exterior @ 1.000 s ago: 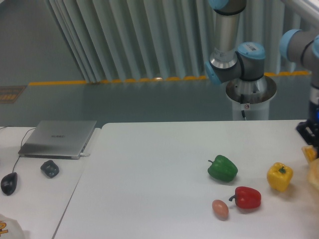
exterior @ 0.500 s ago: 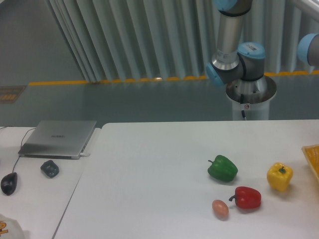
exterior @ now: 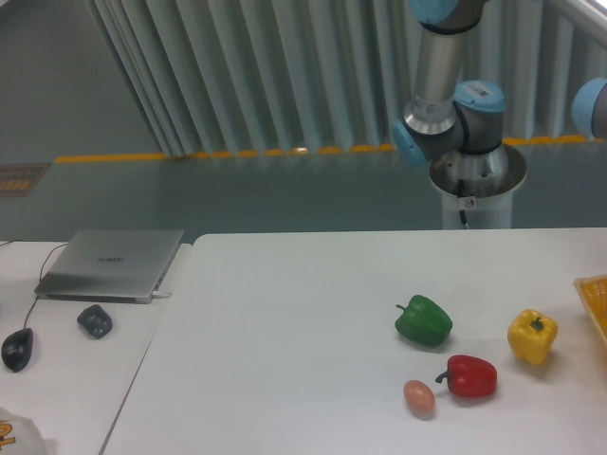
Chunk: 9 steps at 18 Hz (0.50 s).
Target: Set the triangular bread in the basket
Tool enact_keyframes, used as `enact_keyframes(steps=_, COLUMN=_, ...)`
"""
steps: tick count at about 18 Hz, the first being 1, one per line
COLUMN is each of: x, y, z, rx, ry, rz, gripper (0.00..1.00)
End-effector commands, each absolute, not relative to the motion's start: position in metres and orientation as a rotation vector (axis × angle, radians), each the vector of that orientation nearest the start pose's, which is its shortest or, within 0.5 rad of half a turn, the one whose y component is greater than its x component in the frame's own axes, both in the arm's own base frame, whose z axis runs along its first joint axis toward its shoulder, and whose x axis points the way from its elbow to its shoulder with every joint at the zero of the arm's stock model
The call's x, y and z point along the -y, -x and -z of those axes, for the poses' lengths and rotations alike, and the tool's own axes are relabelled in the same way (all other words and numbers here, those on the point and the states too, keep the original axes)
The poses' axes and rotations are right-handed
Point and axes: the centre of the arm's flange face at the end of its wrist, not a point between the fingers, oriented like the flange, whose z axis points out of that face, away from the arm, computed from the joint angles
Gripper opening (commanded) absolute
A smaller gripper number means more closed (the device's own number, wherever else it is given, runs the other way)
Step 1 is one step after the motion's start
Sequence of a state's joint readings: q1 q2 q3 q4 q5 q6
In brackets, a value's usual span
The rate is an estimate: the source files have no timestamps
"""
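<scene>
From the fixed camera, my gripper is out of frame, so I can't tell how its jaws stand; only my arm's base (exterior: 477, 171) and elbow joints show at one to two o'clock. The basket (exterior: 594, 301) pokes in at three o'clock, just a yellow-orange corner. The triangular bread isn't visible. Near the basket sit a yellow pepper (exterior: 532, 336), red pepper (exterior: 469, 376), green pepper (exterior: 424, 320) and pinkish egg (exterior: 418, 398). At nine o'clock, a closed laptop (exterior: 112, 262) bears lettering too blurred to read.
</scene>
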State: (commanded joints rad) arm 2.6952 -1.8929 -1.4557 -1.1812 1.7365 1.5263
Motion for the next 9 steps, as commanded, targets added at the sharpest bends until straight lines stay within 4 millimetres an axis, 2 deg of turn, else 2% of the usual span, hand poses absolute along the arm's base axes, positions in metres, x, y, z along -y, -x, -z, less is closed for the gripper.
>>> enact_keyframes(steps=2, x=-0.375, y=0.5259, z=-0.4079, rx=-0.608, ry=3.175, rz=-0.37, gripper=0.71)
enact_keyframes(steps=3, x=-0.3723, y=0.5291, z=-0.4095, rx=-0.593, ry=3.171, rz=-0.39, gripper=1.0)
enact_keyframes(steps=9, x=-0.3725, y=0.5296, z=-0.4117, rx=-0.578, ry=3.141, rz=-0.397, gripper=1.0)
